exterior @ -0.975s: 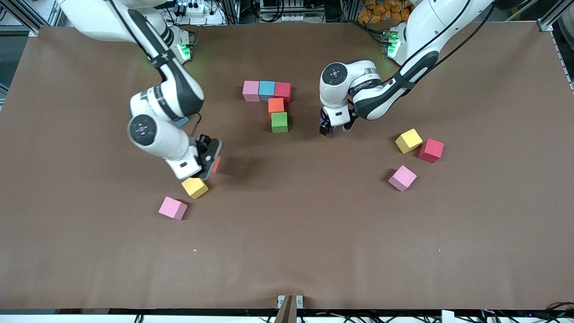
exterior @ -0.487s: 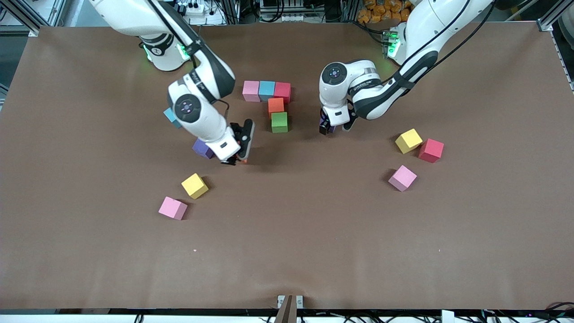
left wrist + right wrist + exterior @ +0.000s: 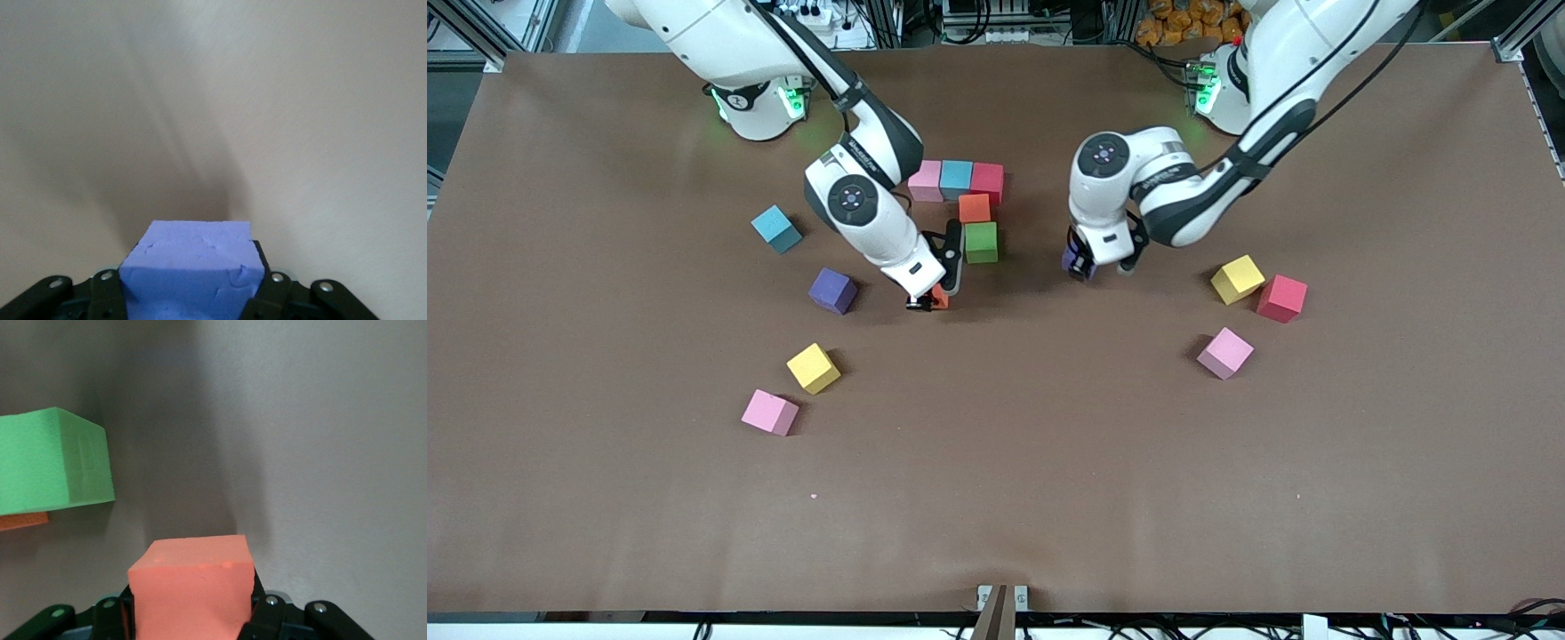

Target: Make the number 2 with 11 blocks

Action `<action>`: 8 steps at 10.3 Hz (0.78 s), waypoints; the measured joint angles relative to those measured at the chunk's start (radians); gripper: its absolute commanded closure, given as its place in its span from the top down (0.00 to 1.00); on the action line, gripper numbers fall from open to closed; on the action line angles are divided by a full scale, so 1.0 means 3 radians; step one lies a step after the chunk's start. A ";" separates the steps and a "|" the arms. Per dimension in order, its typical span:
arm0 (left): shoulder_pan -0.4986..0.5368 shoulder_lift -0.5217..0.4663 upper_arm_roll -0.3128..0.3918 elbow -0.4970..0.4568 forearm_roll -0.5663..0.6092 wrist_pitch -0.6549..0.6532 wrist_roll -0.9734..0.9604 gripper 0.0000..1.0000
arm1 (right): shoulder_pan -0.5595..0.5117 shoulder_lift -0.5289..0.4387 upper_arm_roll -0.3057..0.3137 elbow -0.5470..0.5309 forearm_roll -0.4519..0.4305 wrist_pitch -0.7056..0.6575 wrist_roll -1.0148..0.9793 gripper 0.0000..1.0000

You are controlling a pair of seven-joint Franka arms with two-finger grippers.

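I've got the right gripper [image 3: 927, 303] clamped on an orange block [image 3: 192, 585], just over the table [image 3: 996, 498] beside the green block [image 3: 981, 242] that ends the started number 2 [image 3: 963, 203] near the table's robot-side edge, about midway along it. My left gripper [image 3: 1077, 266] grips a blue-purple block [image 3: 191, 270] low over the table toward the left arm's end of the digit. Loose blocks lie scattered toward both ends of the table.

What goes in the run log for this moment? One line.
right gripper: shut on orange block, beside green block | left gripper: shut on purple block | number 2: unfinished
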 measured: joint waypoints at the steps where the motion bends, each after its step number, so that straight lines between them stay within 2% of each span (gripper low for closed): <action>1: 0.0121 -0.0030 -0.0017 0.0088 0.0000 -0.0025 0.0000 0.37 | 0.0003 0.0028 0.0035 0.0001 -0.0047 -0.0002 0.0116 0.35; 5: 0.0359 -0.0046 -0.0034 0.0436 -0.0006 -0.0146 -0.0001 0.37 | 0.0003 0.0030 0.0235 0.0004 -0.0057 -0.0177 0.0426 0.35; 8: 0.0405 -0.0045 -0.0035 0.0547 -0.0020 -0.0179 -0.0005 0.40 | 0.0003 -0.0027 0.0273 0.0010 -0.0074 -0.0323 0.0439 0.35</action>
